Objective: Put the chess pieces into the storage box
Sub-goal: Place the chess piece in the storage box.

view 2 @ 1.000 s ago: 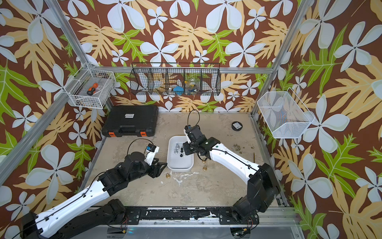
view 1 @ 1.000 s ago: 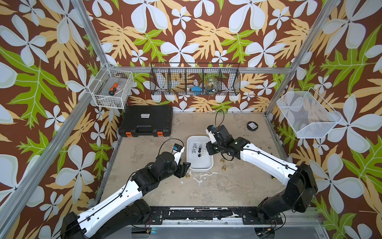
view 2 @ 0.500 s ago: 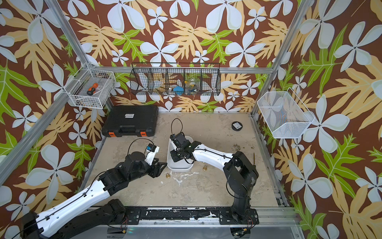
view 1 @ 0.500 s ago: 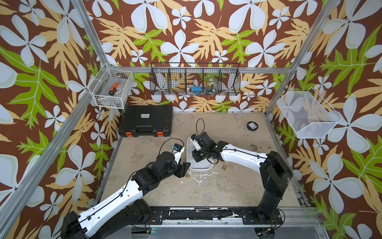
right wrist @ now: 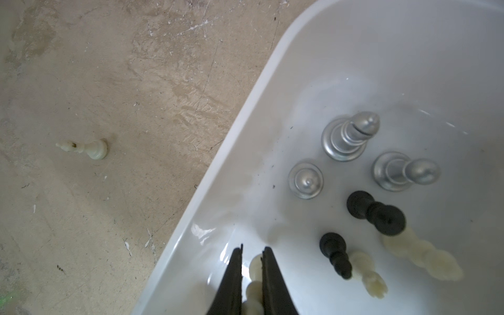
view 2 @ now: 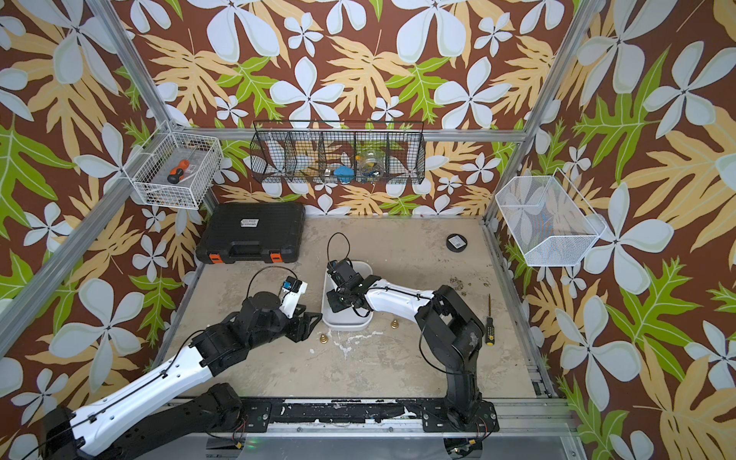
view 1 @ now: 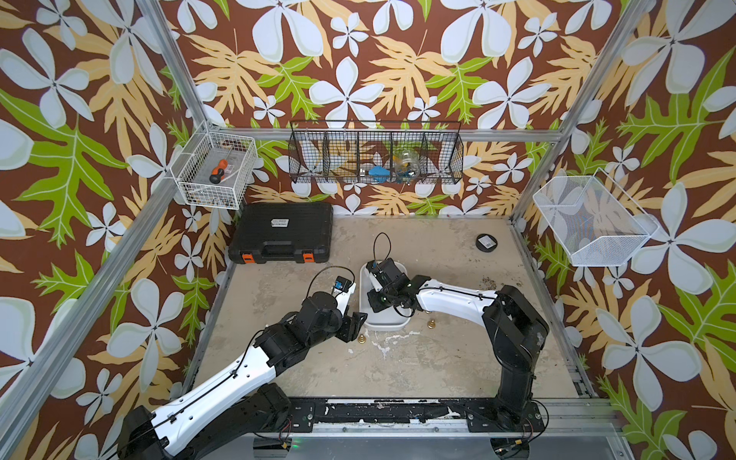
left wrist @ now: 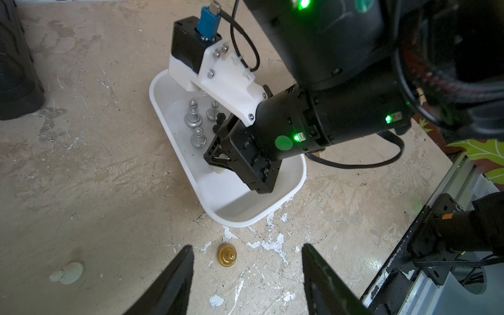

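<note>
- The storage box [left wrist: 237,222] is a glossy white plastic tub with rounded corners, sitting on the scuffed, scratched beige tabletop [left wrist: 95,163].
- Inside the box are three metallic silver pieces [right wrist: 351,136], two matte black pieces [right wrist: 376,212] and blurred cream pieces [right wrist: 420,256].
- The right gripper [right wrist: 253,249], low inside the box, pinches a cream piece [right wrist: 255,289] between narrow black fingers.
- The left gripper [left wrist: 246,246] is spread wide and holds nothing. A ridged gold piece [left wrist: 227,255] stands on the tabletop, just outside the box.
</note>
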Available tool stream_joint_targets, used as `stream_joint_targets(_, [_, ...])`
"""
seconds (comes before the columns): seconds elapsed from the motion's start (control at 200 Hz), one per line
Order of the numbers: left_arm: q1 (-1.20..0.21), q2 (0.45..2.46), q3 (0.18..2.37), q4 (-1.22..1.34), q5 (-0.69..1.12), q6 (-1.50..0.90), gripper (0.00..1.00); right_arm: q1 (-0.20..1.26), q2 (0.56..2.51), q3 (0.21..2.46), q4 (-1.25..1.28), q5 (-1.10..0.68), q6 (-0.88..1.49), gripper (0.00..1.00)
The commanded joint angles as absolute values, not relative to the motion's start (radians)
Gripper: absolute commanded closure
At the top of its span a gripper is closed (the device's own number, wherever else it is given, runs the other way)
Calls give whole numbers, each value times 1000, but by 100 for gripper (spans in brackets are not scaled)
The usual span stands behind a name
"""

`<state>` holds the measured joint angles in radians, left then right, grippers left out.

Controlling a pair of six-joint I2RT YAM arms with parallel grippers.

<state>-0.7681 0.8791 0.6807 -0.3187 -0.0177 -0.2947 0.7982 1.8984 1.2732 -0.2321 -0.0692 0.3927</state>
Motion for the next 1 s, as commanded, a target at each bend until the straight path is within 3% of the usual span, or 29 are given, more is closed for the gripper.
stream_joint_targets(0.0, [-765, 884, 686, -315, -20, -293, 35, 798, 1897, 1271, -195, -25, 402, 89])
stream_joint_targets(0.49, [-765, 893, 687, -315, -18, -293, 34, 797, 1940, 1272, -176, 6, 393, 88])
stream_joint_targets(0.991, [-765, 902, 687, -317, -20, -291, 34, 797, 1935, 1277, -187, 25, 379, 78])
